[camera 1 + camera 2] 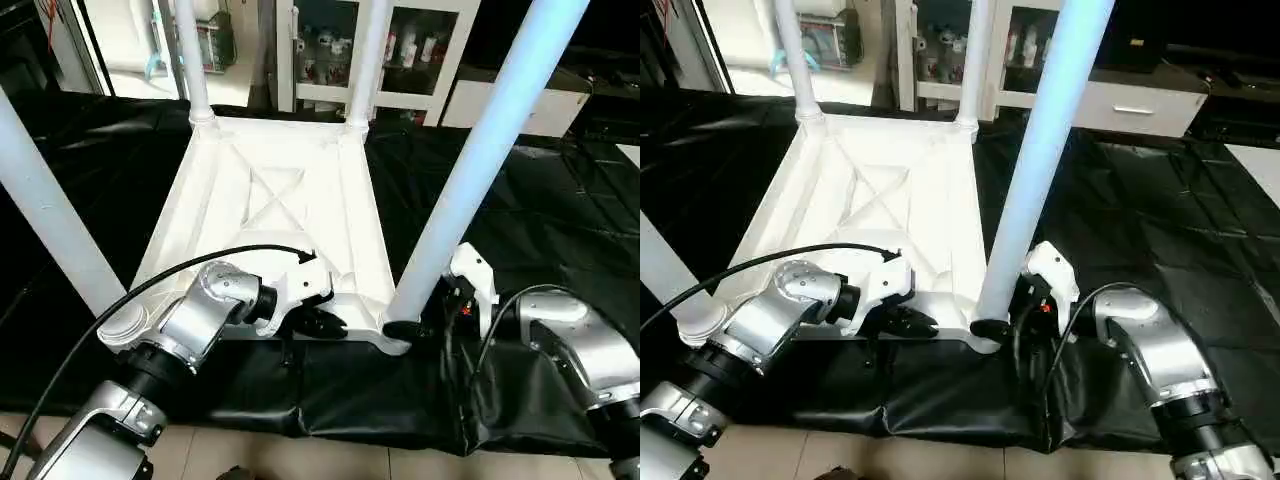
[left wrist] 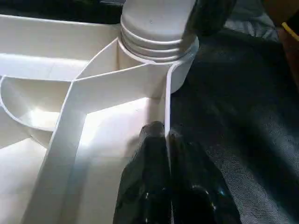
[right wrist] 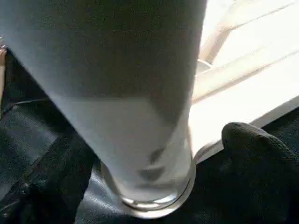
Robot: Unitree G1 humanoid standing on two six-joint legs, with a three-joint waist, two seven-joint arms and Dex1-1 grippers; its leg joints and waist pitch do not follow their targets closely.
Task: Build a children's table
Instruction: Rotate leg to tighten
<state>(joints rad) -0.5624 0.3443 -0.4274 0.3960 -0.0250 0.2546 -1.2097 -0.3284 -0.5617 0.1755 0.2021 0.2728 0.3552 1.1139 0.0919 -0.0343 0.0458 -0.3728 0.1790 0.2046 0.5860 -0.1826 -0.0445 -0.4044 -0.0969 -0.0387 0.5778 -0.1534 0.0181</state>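
The children's table top (image 1: pixel 270 190) lies upside down on a black mat, its X-braced ribs facing up. Four white legs stand in the corner sockets: near right leg (image 1: pixel 480 170), near left leg (image 1: pixel 50 220), and two far legs (image 1: pixel 190 60) (image 1: pixel 365 60). My left gripper (image 1: pixel 325 322) is at the top's near edge, shut on the thin rim wall (image 2: pixel 166 112), one finger (image 2: pixel 149 158) on each side. My right gripper (image 1: pixel 412 322) is open around the base of the near right leg (image 3: pixel 140 116); one finger (image 3: pixel 257 154) stands slightly apart from the tube.
The black mat (image 1: pixel 560 220) covers the floor around the table, with tiles (image 1: pixel 300 455) at its near edge. A white glass-door cabinet (image 1: pixel 400 50) and a low white drawer unit (image 1: pixel 1140 100) stand behind. A black cable (image 1: pixel 150 285) loops over my left forearm.
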